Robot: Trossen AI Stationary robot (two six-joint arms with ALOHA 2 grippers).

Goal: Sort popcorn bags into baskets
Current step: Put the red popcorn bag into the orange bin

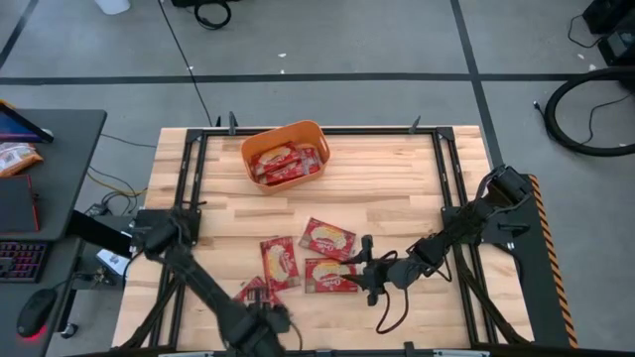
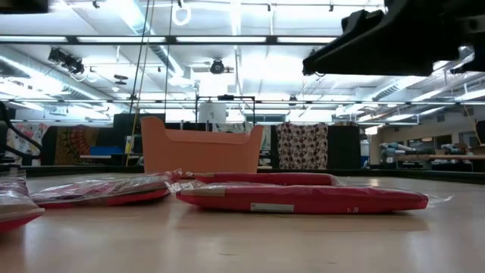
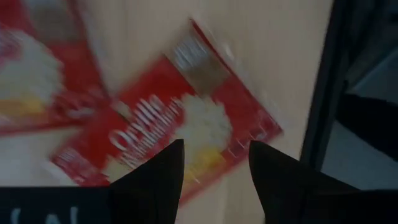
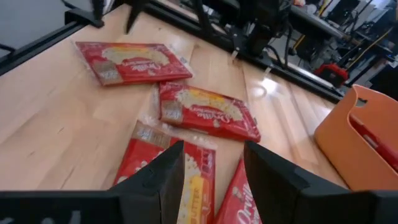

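The orange basket [image 1: 284, 154] stands near the table's far edge with several red popcorn bags inside; it also shows in the low view [image 2: 201, 149] and the right wrist view [image 4: 360, 137]. Loose red popcorn bags lie flat on the table's near half [image 1: 327, 238] [image 1: 280, 263] [image 1: 330, 276] [image 1: 253, 293]. My left gripper [image 1: 270, 315] [image 3: 216, 146] is open above the nearest bag [image 3: 180, 130] by the near edge. My right gripper [image 1: 363, 266] [image 4: 212, 146] is open, just right of the bag cluster, over two bags [image 4: 161, 168] [image 4: 239, 199].
Black frame rails [image 1: 189, 198] [image 1: 446, 198] run along the table's left and right sides. Bare wood lies between the basket and the loose bags. A desk at the left holds a keyboard, a mouse and an orange-and-white snack bag [image 1: 15, 157]. The right arm crosses the low view's top [image 2: 402, 34].
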